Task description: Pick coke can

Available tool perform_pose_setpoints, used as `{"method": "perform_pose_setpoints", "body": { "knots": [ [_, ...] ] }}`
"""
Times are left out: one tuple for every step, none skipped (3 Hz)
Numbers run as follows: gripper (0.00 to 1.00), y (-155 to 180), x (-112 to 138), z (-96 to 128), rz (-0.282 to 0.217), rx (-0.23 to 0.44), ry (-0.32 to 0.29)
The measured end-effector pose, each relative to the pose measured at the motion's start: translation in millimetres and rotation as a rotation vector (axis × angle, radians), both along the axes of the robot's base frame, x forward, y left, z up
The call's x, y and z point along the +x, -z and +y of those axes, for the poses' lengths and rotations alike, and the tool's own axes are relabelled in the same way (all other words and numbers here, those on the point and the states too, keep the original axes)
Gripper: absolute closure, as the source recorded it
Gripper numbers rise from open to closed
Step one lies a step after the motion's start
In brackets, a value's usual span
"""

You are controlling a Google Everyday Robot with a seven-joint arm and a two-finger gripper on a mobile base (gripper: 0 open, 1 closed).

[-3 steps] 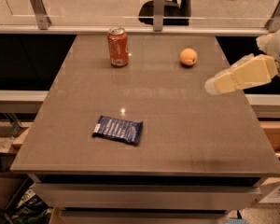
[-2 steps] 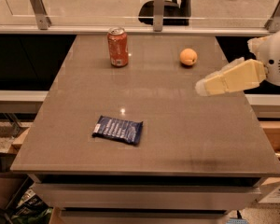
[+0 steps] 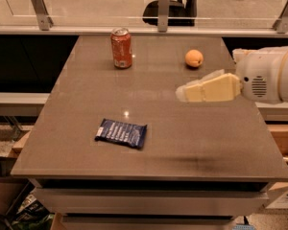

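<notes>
We take this for an office, or a robot test space inside one. Behind the grey table (image 3: 192,147) runs a low glass barrier (image 3: 240,4) held by metal posts (image 3: 39,6), and beyond that glass, behind the table's far edge, stands a black office chair (image 3: 175,6). Below the table's left edge we see cardboard boxes (image 3: 5,200) and loose clutter. Over the table's right side hangs the robot's cream gripper (image 3: 182,94) on a white arm (image 3: 269,75).
</notes>
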State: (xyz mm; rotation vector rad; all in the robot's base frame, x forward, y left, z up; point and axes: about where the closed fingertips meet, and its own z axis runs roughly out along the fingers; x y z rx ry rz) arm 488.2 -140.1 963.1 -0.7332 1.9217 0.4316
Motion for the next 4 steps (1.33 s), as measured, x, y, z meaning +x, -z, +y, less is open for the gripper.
{"method": "perform_pose_setpoints", "body": {
  "knots": [
    [0.0,15,11,17,-0.018,0.043,0.016],
    [0.0,22,26,34,-0.039,0.073,0.037],
    [0.0,26,58,66,-0.092,0.129,0.047],
    [0.0,24,63,80,-0.098,0.125,0.047]
  ]
}}
